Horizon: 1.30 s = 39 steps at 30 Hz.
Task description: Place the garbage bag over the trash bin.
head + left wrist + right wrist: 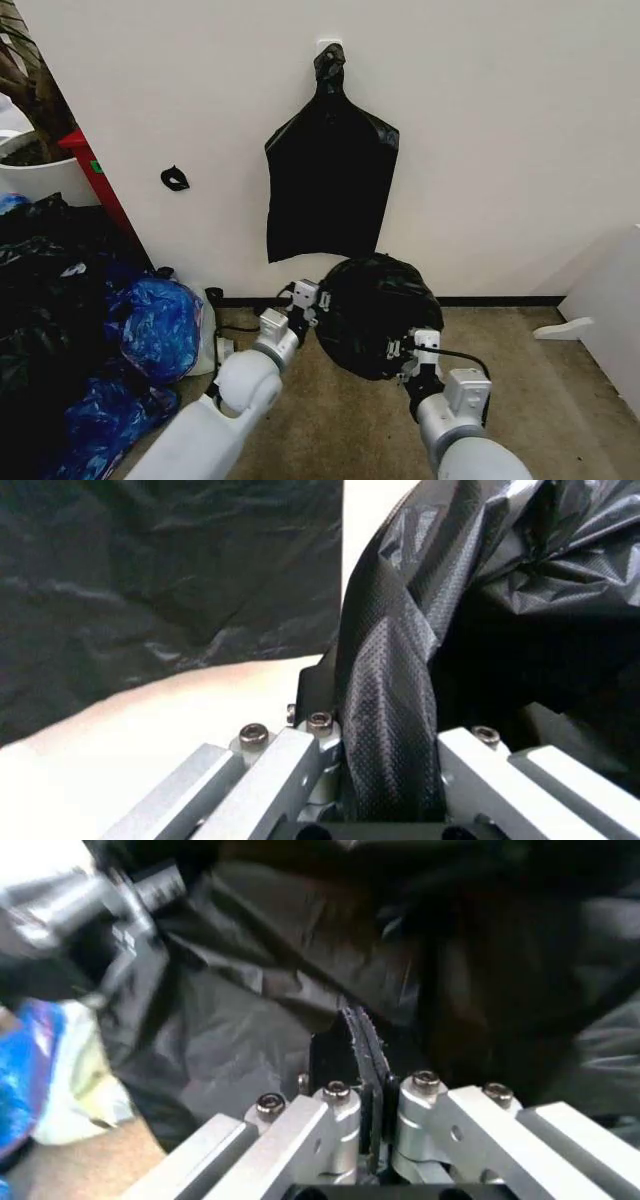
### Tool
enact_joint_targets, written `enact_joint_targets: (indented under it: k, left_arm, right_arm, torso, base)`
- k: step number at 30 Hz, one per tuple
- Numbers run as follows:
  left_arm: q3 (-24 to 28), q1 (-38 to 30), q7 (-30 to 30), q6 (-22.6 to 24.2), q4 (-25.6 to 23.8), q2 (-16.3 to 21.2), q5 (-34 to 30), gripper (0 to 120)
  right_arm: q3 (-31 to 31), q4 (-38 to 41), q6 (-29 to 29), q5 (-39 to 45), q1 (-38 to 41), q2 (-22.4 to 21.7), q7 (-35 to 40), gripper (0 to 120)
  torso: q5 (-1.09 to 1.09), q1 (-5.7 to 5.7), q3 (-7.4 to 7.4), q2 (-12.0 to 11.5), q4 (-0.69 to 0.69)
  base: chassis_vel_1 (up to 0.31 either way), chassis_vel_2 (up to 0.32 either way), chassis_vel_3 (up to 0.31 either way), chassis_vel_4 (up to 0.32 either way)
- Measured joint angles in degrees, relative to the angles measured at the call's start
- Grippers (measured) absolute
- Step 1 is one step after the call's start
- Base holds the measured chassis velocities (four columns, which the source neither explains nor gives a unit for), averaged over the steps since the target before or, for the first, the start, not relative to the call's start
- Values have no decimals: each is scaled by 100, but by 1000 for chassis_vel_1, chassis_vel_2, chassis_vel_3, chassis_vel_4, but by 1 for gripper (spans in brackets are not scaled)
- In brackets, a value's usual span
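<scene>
Item: garbage bag (375, 310), glossy black, crinkled. You hold it above the floor, in front of the wall, stretched into a rounded shape between your two arms.

Left end effector (308, 298): at the bag's left edge, clamped on a thick twisted fold of the film (385, 727), which runs lengthwise between the fingers.

Right end effector (412, 352): at the bag's lower right edge, jaws nearly together on a thin pinched edge of film (362, 1057).

Trash bin: none of your views lets you place it; it probably sits under the spread bag.

Key relation: the bag's mouth spans from one end effector to the other, left edge higher, right edge lower and nearer you.

Also present: flat black bag (330, 180) hung on the wall; blue bags (155, 325) on the floor at left.
</scene>
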Motion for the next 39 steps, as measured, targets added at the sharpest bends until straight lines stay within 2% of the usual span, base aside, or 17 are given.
enact_joint_targets:
  k: [5,12,21,27,34,38,39]
  left_arm:
    - [42,124,188,-285,-99,94,411,1]
    - [58,149,377,-552,-138,187,634,1]
    - [154,177,452,-582,-139,193,629,1]
    - [168,202,493,-465,-209,241,517,1]
    - [169,182,608,-492,-259,339,501,1]
    - [157,165,638,-565,-249,354,502,1]
    - [143,158,658,-627,-221,362,507,1]
  right_arm:
    - [-72,-790,-56,-53,512,207,11,0]
    - [-73,-1530,-235,197,1067,378,63,0]
    - [-199,-2085,-357,299,1546,534,66,0]
    - [-168,-2908,-435,97,1936,671,67,0]
    - [-23,-3212,-572,169,1999,690,77,0]
    - [10,-3002,-567,281,1923,683,76,0]
    - [6,-2690,-533,317,1807,622,59,0]
  torso:
    - [0,0,0,0,1]
    - [0,0,1,0,0]
    - [-1,0,1,0,0]
    - [0,0,1,0,0]
    - [0,0,1,0,-1]
    - [0,1,1,0,0]
    - [0,0,1,0,0]
  base:
    - [0,0,0,0]
    - [0,0,0,0]
    - [0,0,0,0]
    - [0,0,0,0]
    - [0,0,0,0]
    - [0,0,0,0]
    - [0,0,0,0]
